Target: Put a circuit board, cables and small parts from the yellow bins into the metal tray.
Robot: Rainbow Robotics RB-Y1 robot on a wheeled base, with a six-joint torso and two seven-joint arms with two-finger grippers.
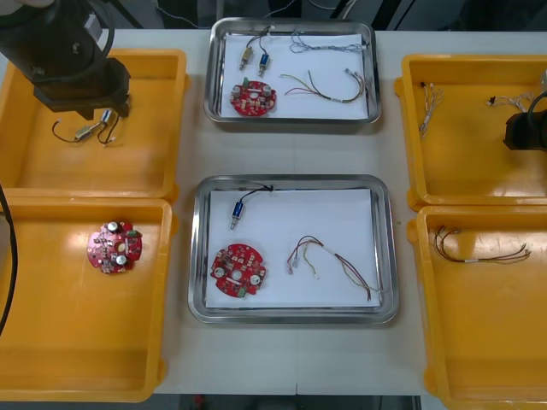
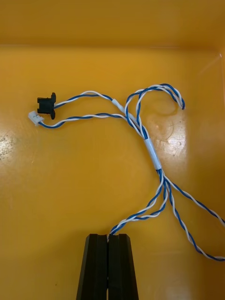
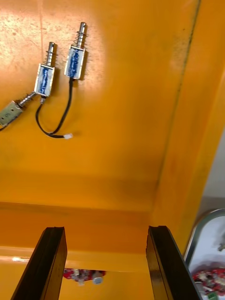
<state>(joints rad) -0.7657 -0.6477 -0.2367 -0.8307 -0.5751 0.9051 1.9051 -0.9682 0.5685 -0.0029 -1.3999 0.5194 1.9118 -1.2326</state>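
Since the near metal tray (image 1: 386,213) already holds a red circuit board (image 1: 238,273), a small metal part (image 1: 238,207) and a red and yellow cable (image 1: 333,260), I judge the twisted blue and white cable (image 2: 152,152) to be the piece it lacks. That explains where I have the right gripper (image 2: 108,236): down in the far-right yellow bin (image 1: 479,171), fingers pressed together with a loop of that cable caught at their tips. The rest of the cable lies spread on the bin floor, its plugs (image 2: 47,104) well away from the fingers, so the nearer loop looks like the easy place to pinch (it is a thin strand, so the hold may be slight).

My left gripper (image 3: 105,229) hangs over the far-left yellow bin (image 1: 51,162) with its fingers spread wide and nothing between them. Three small metal parts (image 3: 75,61) lie on the floor beyond it, apart from the fingers, which reads to me as an arm waiting its turn.

Some things I can't settle. From above, the right arm is cut off at the picture's edge, and the left arm's bulk covers its own fingers. Whether the cable is raised off the floor at all, I can't tell, and two of its strands run out of the wrist view.
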